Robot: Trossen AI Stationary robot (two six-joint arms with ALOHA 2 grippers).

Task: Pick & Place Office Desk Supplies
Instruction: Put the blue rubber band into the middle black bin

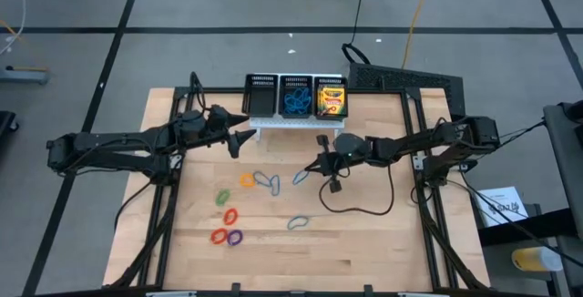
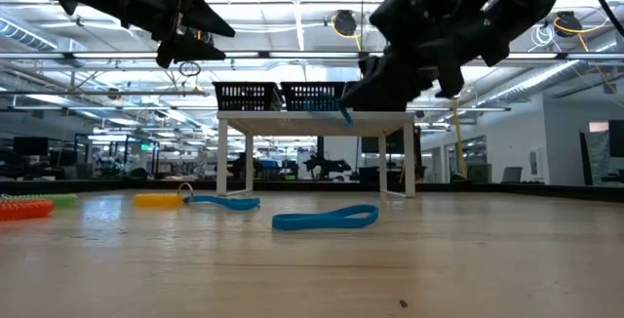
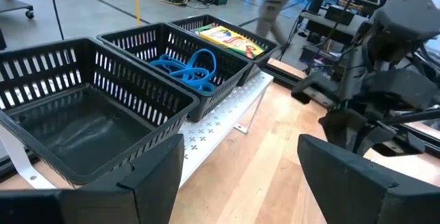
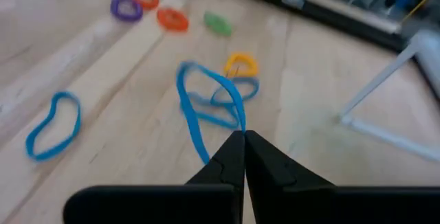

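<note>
My right gripper (image 1: 308,170) hovers over the table's middle, shut on a thin blue loop (image 4: 199,107). Blue loops (image 1: 265,182) lie flat on the wood below it, with another one (image 1: 298,222) nearer the front. Orange (image 1: 247,179), green (image 1: 222,195), red (image 1: 219,236) and purple (image 1: 235,237) loops lie to their left. More blue loops (image 3: 189,69) fill the organiser's middle compartment and a crayon box (image 3: 227,40) lies in its right one. My left gripper (image 3: 240,176) is open, in the air before the organiser's left compartment (image 3: 75,124). My right gripper pinches the blue loop between its two fingertips (image 4: 237,148), on one end of the band (image 4: 239,126). The fingers slant down toward the table's left. The loop hangs below the tips, lifted clear of the wood, as the low view shows (image 2: 345,115).
The black mesh organiser (image 1: 260,94) stands on a white raised stand (image 2: 314,120) at the table's far edge. Black frame rails (image 1: 421,197) run along the table's left and right sides. A cable (image 1: 364,208) lies under my right arm. Bare wood lies near the front edge.
</note>
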